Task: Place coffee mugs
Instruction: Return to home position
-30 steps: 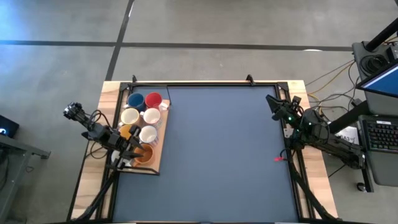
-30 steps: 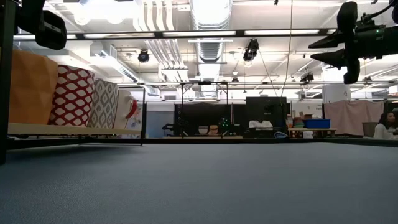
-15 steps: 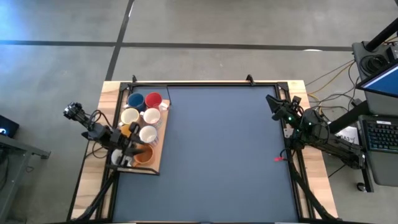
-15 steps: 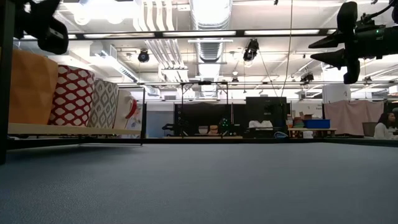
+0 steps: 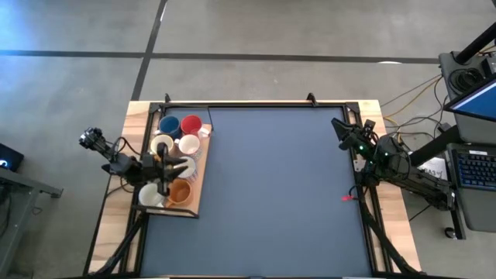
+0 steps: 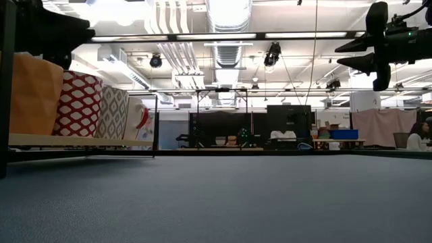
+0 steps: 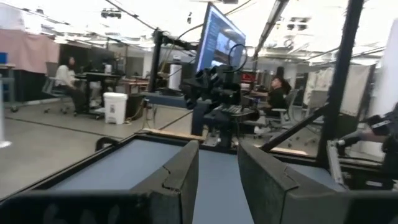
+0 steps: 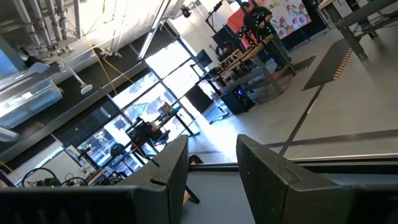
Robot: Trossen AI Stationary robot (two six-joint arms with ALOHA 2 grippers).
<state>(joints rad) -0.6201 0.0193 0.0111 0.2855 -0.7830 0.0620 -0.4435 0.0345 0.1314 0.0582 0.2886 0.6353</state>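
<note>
Several coffee mugs stand upright on a wooden tray [image 5: 196, 203] at the table's left edge: blue [image 5: 169, 125], red [image 5: 191, 124], cream [image 5: 161, 145], white [image 5: 188, 144], orange [image 5: 180, 191] and another white one [image 5: 150, 196]. In the low view the nearest mugs show as an orange one [image 6: 32, 94] and a red-patterned one [image 6: 77, 104]. My left gripper [image 5: 169, 167] hovers open above the middle of the tray, fingers pointing toward the table's right; nothing sits between its fingers [image 7: 217, 152]. My right gripper [image 5: 339, 126] waits open, raised near the table's far right corner.
The blue mat [image 5: 279, 194] covers the table right of the tray. A black frame rail [image 5: 256, 104] runs along the far edge. Cables and a keyboard [image 5: 473, 167] lie beyond the right edge. People sit far back in the room [image 7: 65, 74].
My left gripper has swung from the tray's near-left corner toward the far edge and the right, coming over the middle mugs and turning to point right. A white mug at the tray's near-left corner has come into sight. The mugs have not moved.
</note>
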